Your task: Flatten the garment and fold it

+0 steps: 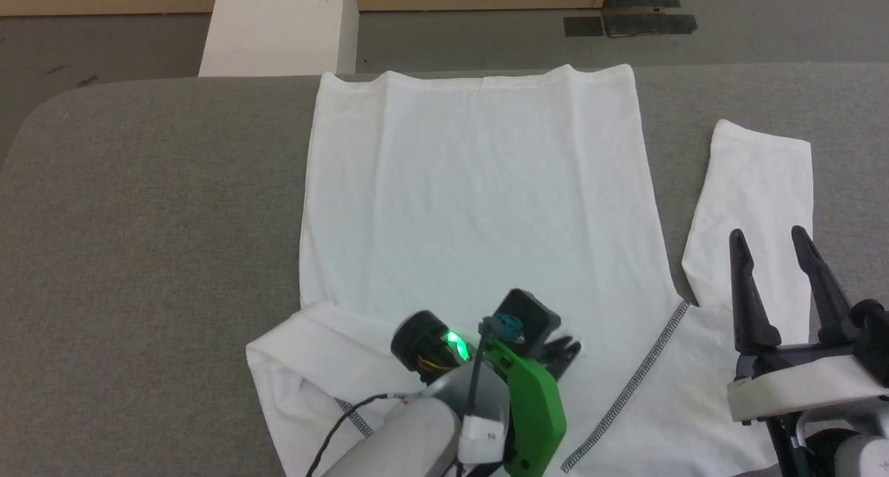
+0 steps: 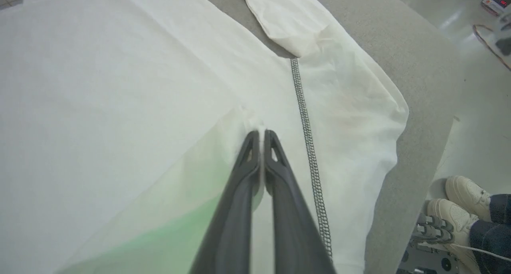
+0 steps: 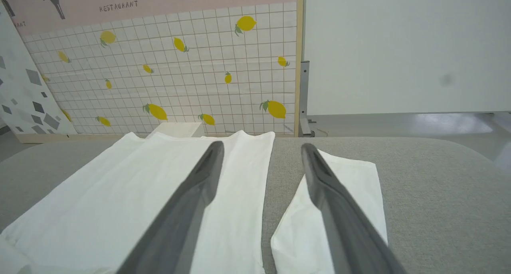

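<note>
While the shirt (image 1: pixel 472 206) lies spread on the grey worktop (image 1: pixel 153 206), hem at the far edge and shoulders nearest the robot, the left gripper (image 1: pixel 562 348) is raised over the chest area. In the left wrist view that gripper (image 2: pixel 261 136) is clenched, fingers pressed together with the end of the left sleeve pinched at the tips, just beside the grey-black shoulder stitching (image 2: pixel 307 138). A green glow from the arm's light tints the cloth near the fingers.

The left sleeve (image 1: pixel 298 366) is bunched and folded in by the left shoulder. The right sleeve (image 1: pixel 757 178) lies flat, stretched along the body's right side, with a strip of bare worktop between the two.

The right gripper (image 1: pixel 767 235) hovers over that sleeve, fingers spread wide, nothing between them; the right wrist view shows the same (image 3: pixel 262 145).

A person's white shoes (image 2: pixel 455 210) are on the floor beside the worktop.
</note>
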{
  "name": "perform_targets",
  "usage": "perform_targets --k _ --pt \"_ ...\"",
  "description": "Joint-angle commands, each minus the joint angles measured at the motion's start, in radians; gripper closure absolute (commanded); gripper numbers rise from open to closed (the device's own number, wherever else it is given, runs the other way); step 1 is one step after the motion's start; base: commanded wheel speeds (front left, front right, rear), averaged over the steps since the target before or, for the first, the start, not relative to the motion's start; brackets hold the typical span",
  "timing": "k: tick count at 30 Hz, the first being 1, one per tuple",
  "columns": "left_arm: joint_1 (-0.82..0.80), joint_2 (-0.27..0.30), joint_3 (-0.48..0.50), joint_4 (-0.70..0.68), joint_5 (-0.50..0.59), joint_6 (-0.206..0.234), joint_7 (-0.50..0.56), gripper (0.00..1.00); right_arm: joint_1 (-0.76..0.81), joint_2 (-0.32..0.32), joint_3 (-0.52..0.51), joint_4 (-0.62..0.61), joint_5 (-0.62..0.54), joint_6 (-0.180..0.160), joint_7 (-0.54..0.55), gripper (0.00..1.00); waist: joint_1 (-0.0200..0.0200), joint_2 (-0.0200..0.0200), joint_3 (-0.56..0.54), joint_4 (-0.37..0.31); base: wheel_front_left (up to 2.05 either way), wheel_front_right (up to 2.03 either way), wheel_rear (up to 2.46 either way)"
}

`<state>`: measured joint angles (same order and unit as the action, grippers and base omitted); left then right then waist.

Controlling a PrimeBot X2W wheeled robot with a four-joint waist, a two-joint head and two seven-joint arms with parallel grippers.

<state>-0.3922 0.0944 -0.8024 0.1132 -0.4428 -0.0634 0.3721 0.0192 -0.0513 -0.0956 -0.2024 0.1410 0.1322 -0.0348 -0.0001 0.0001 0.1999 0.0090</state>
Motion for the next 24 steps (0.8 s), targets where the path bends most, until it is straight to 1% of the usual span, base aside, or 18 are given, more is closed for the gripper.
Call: perform_targets --k 1,3,4,5,6,8,11,15,17,19,22,24 --pt "-0.023 -0.009 -0.018 0.032 0.02 -0.012 -0.008 1.0 -0.012 0.001 0.003 0.005 0.006 -0.002 -0.005 0.0 0.0001 -0.0001 0.007 -0.01 0.0 0.0 0.0" --pt "-0.031 -0.019 -0.049 0.097 0.021 -0.022 -0.019 1.0 -0.013 0.001 0.006 0.012 0.008 -0.002 -0.006 0.0 0.0001 -0.0001 0.008 -0.016 0.0 0.0 0.0" --pt "-0.036 -0.024 -0.064 0.129 0.022 -0.027 -0.025 0.85 -0.013 0.001 0.007 0.015 0.009 -0.002 -0.007 0.0 0.0001 -0.0001 0.009 -0.02 0.0 0.0 0.0" --pt "-0.038 -0.028 -0.079 0.159 0.015 -0.032 -0.028 0.58 -0.014 0.001 0.008 0.018 0.01 -0.002 -0.009 0.0 0.0001 -0.0001 0.008 -0.022 0.0 0.0 0.0" --pt "-0.04 -0.034 -0.102 0.199 -0.007 -0.041 -0.029 0.0 -0.013 0.001 0.008 0.023 0.01 -0.002 -0.01 0.0 0.0001 -0.0001 0.007 -0.026 0.0 0.0 0.0" --pt "-0.045 -0.038 -0.116 0.217 -0.035 -0.048 -0.037 0.0 -0.012 0.001 0.005 0.026 0.009 -0.002 -0.011 0.0 0.0001 -0.0001 0.005 -0.026 0.0 0.0 0.0" --pt "-0.057 -0.041 -0.106 0.209 -0.078 -0.053 -0.073 0.0 -0.009 0.001 -0.002 0.029 0.007 -0.002 -0.01 0.0 0.0001 -0.0001 -0.001 -0.022 0.0 0.0 0.0" --pt "-0.063 -0.04 -0.025 0.147 -0.139 -0.047 -0.178 0.0 -0.002 0.001 -0.013 0.028 0.004 -0.002 -0.004 0.0 0.0001 -0.0001 -0.014 -0.013 0.0 0.0 0.0" --pt "-0.065 -0.02 0.033 0.109 -0.142 -0.025 -0.247 0.0 -0.002 0.001 -0.023 0.026 0.0 -0.002 0.002 0.0 0.0001 -0.0001 -0.016 -0.008 0.0 0.0 0.0" --pt "-0.062 0.016 0.095 0.076 -0.131 0.01 -0.319 0.0 -0.008 0.001 -0.035 0.024 -0.007 -0.002 0.011 0.0 0.0001 -0.0001 -0.015 -0.003 0.0 0.0 0.0" --pt "-0.048 0.085 0.186 0.044 -0.1 0.074 -0.42 0.0 -0.029 0.001 -0.062 0.024 -0.015 -0.002 0.027 0.0 0.0001 -0.0001 -0.004 0.005 0.0 0.0 0.0" --pt "-0.035 0.125 0.248 0.035 -0.09 0.104 -0.493 0.0 -0.052 0.001 -0.083 0.029 -0.024 -0.002 0.041 0.0 0.0001 -0.0001 0.008 0.01 0.0 0.0 0.0"
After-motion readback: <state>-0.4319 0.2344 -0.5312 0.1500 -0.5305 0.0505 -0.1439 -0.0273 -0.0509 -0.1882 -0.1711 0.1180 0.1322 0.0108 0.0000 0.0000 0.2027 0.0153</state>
